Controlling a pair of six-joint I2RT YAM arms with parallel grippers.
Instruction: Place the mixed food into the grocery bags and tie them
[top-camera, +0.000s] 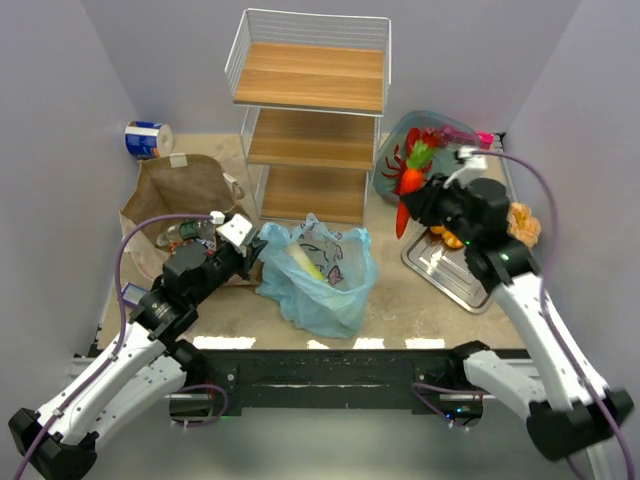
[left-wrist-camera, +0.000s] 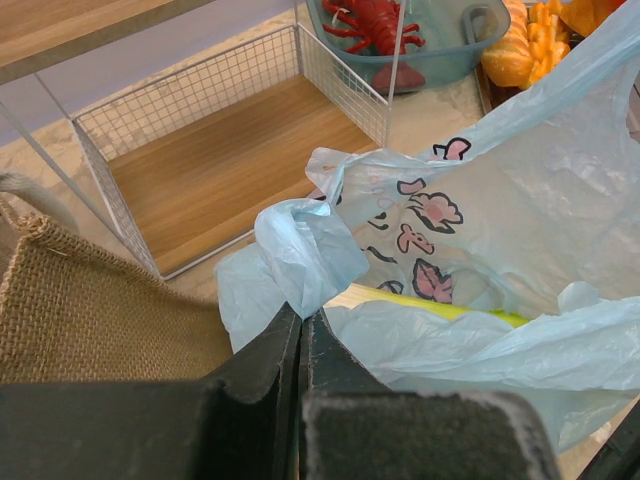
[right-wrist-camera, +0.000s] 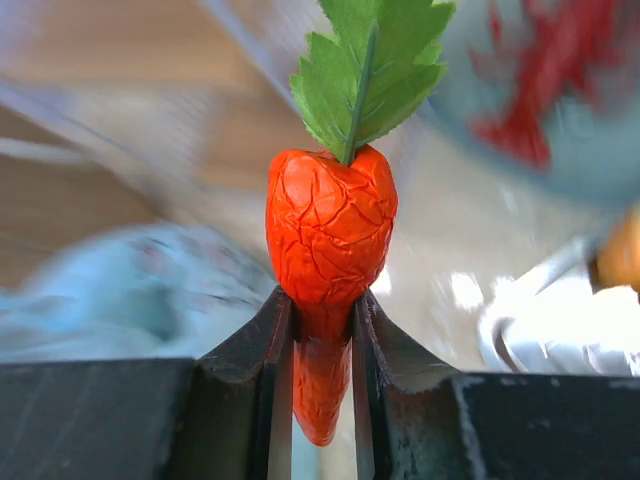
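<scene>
Left arm reaches forward and inward from its base, wrist well above the bench; left gripper (top-camera: 252, 250) sits at the left edge of the light-blue plastic bag (top-camera: 322, 275). Left wrist view: its jaws are pressed together with a bunched fold of the bag's film pinched at the tips (left-wrist-camera: 302, 315). The bag stands mid-bench toward the near edge, mouth open, with a leek (top-camera: 305, 262) inside. The wrist view shows only a yellow strip of the leek (left-wrist-camera: 440, 308) in front of the printed film. Right arm stretches up the right side of the bench, elbow bent, wrist turned left. Right gripper (top-camera: 420, 200) is clamped on a carrot (top-camera: 411, 180), held clear of the bench in front of the teal dish (top-camera: 455, 122). Right wrist view: both fingers press the lower body of the carrot (right-wrist-camera: 330, 230), leaves pointing away and tip hanging back between them; the background is blurred. A wire rack (top-camera: 315, 75) with wooden shelves stands at the far middle, just behind the plastic bag. The brown bag (top-camera: 180, 190) lies at the left side, under the left arm's wrist; the items at its mouth are too small to name. A blue-and-white roll (top-camera: 148, 138) sits in the far-left corner. The dish, in the far-right corner, holds a red lobster (top-camera: 432, 137), seen more plainly from the left wrist (left-wrist-camera: 375, 20). A metal tray (top-camera: 455, 275) lies at the right, partly under the right arm, with bread (top-camera: 522, 222) beside it.
</scene>
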